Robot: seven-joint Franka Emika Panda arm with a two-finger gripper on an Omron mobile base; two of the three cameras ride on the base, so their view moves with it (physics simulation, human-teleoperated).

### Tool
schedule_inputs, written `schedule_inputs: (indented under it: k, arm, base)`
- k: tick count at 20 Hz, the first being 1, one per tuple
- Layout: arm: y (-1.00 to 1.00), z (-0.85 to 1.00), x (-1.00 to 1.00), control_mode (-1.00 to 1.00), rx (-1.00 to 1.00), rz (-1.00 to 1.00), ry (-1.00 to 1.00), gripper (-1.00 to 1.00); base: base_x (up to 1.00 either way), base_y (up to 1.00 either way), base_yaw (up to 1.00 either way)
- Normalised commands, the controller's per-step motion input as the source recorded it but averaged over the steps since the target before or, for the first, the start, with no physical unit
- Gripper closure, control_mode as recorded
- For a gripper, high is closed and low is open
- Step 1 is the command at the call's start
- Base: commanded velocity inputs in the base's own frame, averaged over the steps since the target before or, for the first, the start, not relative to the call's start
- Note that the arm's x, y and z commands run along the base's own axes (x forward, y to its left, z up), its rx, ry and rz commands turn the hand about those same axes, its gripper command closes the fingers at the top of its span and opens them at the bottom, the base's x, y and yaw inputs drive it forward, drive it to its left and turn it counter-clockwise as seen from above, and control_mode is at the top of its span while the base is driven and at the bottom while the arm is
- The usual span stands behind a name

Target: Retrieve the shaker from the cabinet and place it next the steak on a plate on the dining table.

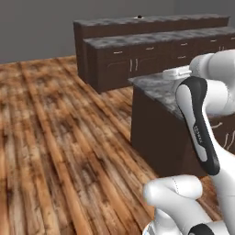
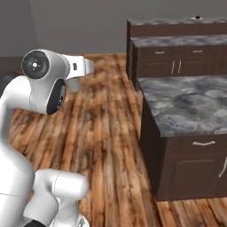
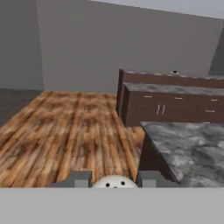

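A: Which step is this?

B: The carry, I'd judge. In the hand view the gripper [image 3: 114, 183] is pinched on the shaker [image 3: 114, 182], whose pale rounded top sits between the two fingertips, above the wooden floor [image 3: 65, 131].

A: And the dining table?

B: The long far counter [image 3: 170, 78] with a small dark speck on top looks like it. A nearer island [image 2: 186, 104] stands on the right.

A: Next?

B: Drive past the island towards the far counter, keeping the grip.

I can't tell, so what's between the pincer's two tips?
The shaker: its rounded off-white top sits between the pincer tips in the hand view.
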Motion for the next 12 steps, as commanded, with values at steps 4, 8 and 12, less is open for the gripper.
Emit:
schedule_inputs:
  k: [4,8,12]
  arm:
    - [0.0,0.0,0.0,1.0,0.0,0.0,0.0,1.0]
    - [0.0,0.0,0.0,1.0,0.0,0.0,0.0,1.0]
    - [0.0,0.0,0.0,1.0,0.0,0.0,0.0,1.0]
  base:
    - [0.24,0.57,0.69]
    - [0.86,0.22,0.6]
    - [1.0,-0.12,0.37]
